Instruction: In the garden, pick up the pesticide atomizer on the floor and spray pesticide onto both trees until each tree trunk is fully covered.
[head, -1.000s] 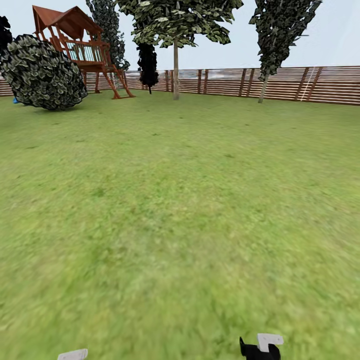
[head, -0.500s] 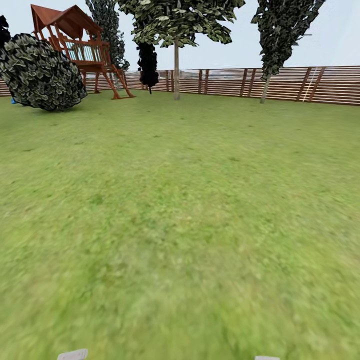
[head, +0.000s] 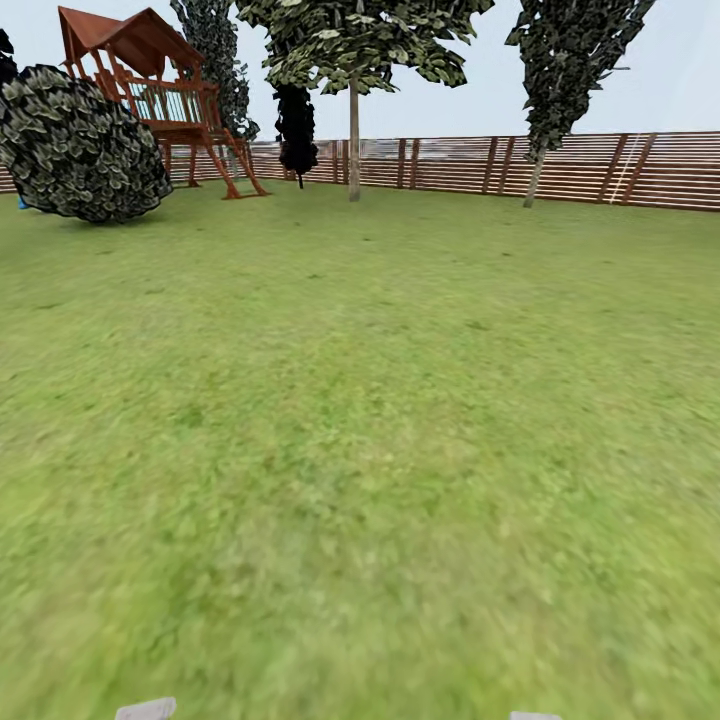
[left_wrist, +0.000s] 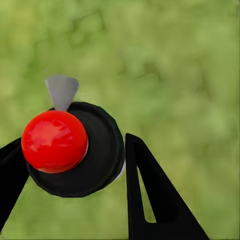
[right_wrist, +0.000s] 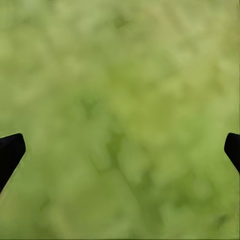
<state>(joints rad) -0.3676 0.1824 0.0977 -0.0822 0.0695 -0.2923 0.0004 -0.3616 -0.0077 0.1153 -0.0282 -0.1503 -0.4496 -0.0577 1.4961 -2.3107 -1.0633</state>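
Across the lawn (head: 360, 420) from the head view, open grass runs to a slatted wooden fence (head: 580, 165) along the far edge. Two pale-trunked trees stand near that fence: one (head: 353, 140) with a straight trunk near the middle, the other (head: 535, 170) further right with a thinner, leaning trunk. Between the middle tree and the playhouse a small dark shrub (head: 296, 125) stands against the fence, and a tall dark tree (head: 215, 60) rises behind the playhouse. One red-brown wooden playhouse (head: 150, 95) on stilts stands at the far left, with one big round bush (head: 85, 145) in front of it. Two small grey tabs show at the bottom edge of this view, one at the left (head: 146, 709) and one at the right (head: 533, 716); what they belong to cannot be told.

Seen from the left wrist, the left gripper (left_wrist: 75, 165) holds the atomizer (left_wrist: 75, 150): a round black body with one red dome cap and one grey nozzle sticking out past it. Its two black fingers (left_wrist: 150, 195) sit on either side of the body, touching it, above blurred grass.

Seen from the right wrist, the right gripper (right_wrist: 120, 150) is spread wide, its two black fingertips (right_wrist: 10, 152) just showing at opposite edges, with nothing between them but grass.

No white specks can be made out on either trunk at this range.
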